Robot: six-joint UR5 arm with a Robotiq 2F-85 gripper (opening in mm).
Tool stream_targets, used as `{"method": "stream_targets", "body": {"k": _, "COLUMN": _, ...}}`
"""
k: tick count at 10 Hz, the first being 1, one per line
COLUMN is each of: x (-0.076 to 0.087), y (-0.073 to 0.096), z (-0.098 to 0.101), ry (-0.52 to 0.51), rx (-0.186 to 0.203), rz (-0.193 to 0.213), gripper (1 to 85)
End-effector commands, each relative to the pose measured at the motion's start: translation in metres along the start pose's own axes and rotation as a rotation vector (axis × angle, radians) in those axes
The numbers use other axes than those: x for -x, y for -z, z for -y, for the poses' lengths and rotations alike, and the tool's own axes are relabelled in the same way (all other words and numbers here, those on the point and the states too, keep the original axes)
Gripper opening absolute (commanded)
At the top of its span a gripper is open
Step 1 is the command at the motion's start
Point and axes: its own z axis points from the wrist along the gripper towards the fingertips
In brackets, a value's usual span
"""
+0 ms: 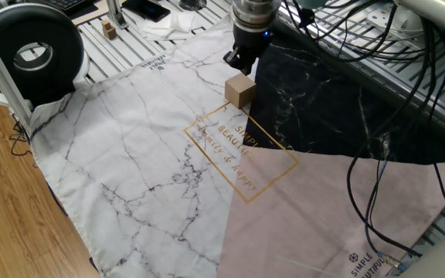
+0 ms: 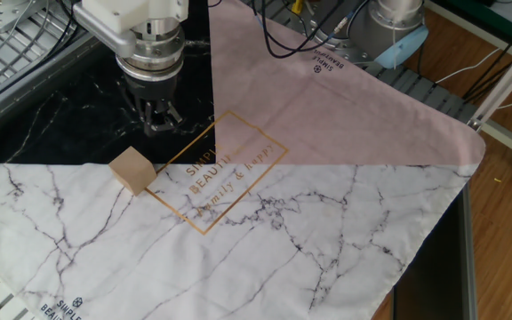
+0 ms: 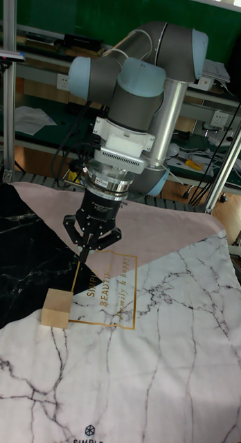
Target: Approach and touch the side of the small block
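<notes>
The small block (image 1: 240, 90) is a tan wooden cube. It rests on the white marble part of the cloth, next to the gold-lettered frame (image 1: 242, 150). It also shows in the other fixed view as the small block (image 2: 132, 170) and in the tall view as the small block (image 3: 56, 306). My gripper (image 1: 241, 62) hangs just behind it, over the black marble patch, fingers drawn together and holding nothing. In the other fixed view the gripper (image 2: 160, 124) is up and to the right of the cube, with a gap between them. The tall view's gripper (image 3: 84, 256) shows the same gap.
A black round device (image 1: 29, 50) stands at the cloth's far left corner, with a tiny tan block (image 1: 109, 29) on the slatted table behind it. Cables (image 1: 377, 154) hang over the right side. The arm's base (image 2: 398, 22) sits beyond the pink section (image 2: 327, 98).
</notes>
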Motion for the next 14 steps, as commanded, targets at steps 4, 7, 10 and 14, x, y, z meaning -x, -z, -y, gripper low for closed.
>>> {"method": "stream_targets", "body": {"k": 4, "x": -0.016, "y": 0.001, "z": -0.015, "ry": 0.006, "rx": 0.054, "rz": -0.063, "gripper": 1.0}}
{"method": "stream_targets", "body": {"k": 7, "x": -0.030, "y": 0.004, "z": -0.033, "ry": -0.045, "rx": 0.123, "rz": -0.121, "gripper": 1.0}}
{"method": "stream_targets", "body": {"k": 10, "x": -0.043, "y": -0.015, "z": -0.014, "ry": 0.010, "rx": 0.077, "rz": -0.155, "gripper": 1.0}}
{"method": "stream_targets", "body": {"k": 14, "x": -0.030, "y": -0.089, "z": 0.013, "ry": 0.072, "rx": 0.099, "rz": -0.136, "gripper": 1.0}}
